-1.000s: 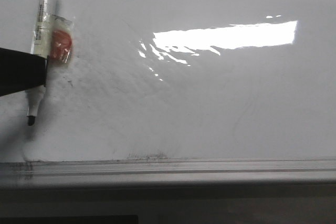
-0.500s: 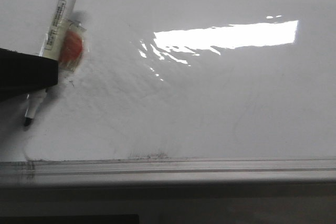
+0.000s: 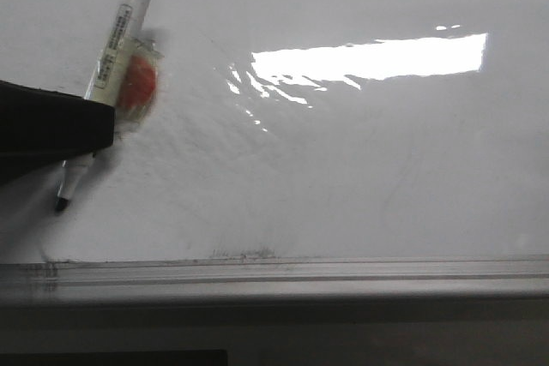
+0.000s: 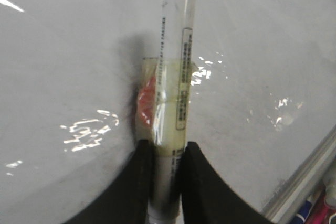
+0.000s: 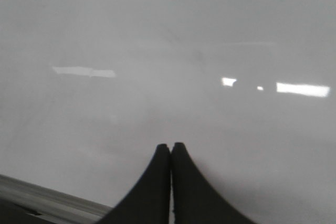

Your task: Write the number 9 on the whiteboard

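Note:
The whiteboard (image 3: 343, 160) fills the front view, glossy white with faint grey smudges and a bright light reflection. No number 9 shows on it. My left gripper (image 3: 90, 126) enters from the left and is shut on a black-tipped marker (image 3: 120, 36), which has a taped orange patch on its barrel. The marker leans right, its tip (image 3: 61, 205) low near the board. In the left wrist view my fingers (image 4: 144, 177) clamp the marker barrel (image 4: 176, 66). My right gripper (image 5: 171, 145) is shut and empty over bare board (image 5: 157, 51).
A grey metal rail (image 3: 300, 273) runs along the board's near edge, with dark smudges (image 3: 240, 255) just above it. The rail also shows in the left wrist view (image 4: 310, 166) and the right wrist view (image 5: 42, 198).
My left gripper has moved right with the marker. The marker has tilted further to the right and its tip has shifted slightly right.

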Tool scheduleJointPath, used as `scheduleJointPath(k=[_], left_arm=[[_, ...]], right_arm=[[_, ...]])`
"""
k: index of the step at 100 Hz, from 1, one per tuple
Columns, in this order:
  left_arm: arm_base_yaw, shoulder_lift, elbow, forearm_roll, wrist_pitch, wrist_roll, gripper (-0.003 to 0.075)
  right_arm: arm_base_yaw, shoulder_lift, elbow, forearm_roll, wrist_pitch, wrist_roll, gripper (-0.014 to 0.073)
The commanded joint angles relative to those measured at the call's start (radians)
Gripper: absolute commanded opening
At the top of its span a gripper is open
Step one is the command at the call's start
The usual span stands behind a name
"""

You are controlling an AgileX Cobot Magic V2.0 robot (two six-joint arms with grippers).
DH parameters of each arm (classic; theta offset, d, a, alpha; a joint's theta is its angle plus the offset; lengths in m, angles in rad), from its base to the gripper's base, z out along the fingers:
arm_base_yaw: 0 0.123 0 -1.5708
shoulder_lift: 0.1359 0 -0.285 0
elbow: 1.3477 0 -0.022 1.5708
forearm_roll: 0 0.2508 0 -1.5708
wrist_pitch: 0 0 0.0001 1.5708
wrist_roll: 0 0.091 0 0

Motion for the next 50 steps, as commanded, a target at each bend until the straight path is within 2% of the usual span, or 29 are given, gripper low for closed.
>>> scheduleJointPath(k=[1,19,36,43,50], left_arm=[[0.004,-0.007,-0.019,0.020,0.012,-0.007,-0.0020],[0.004,-0.087,-0.019,0.119,0.012,-0.007,-0.0020],[0.004,-0.156,-0.026,0.168,0.066,-0.007,-0.0020],[0.004,-0.178,-0.042,0.213,0.144,-0.007,-0.0020],[0.004,-0.193,-0.058,0.292,0.197,-0.007,-0.0020]], right_arm=[[0.065,0.016,-0.084,0.002,-0.049,-0.050,-0.0063],[0.237,0.043,-0.181,0.002,-0.017,-0.079,-0.0063],[0.386,0.184,-0.249,0.002,0.012,-0.079,-0.0056],[0.448,0.256,-0.276,0.002,0.001,-0.079,-0.0006],[0.507,0.327,-0.306,0.002,-0.018,-0.079,0.0097]])
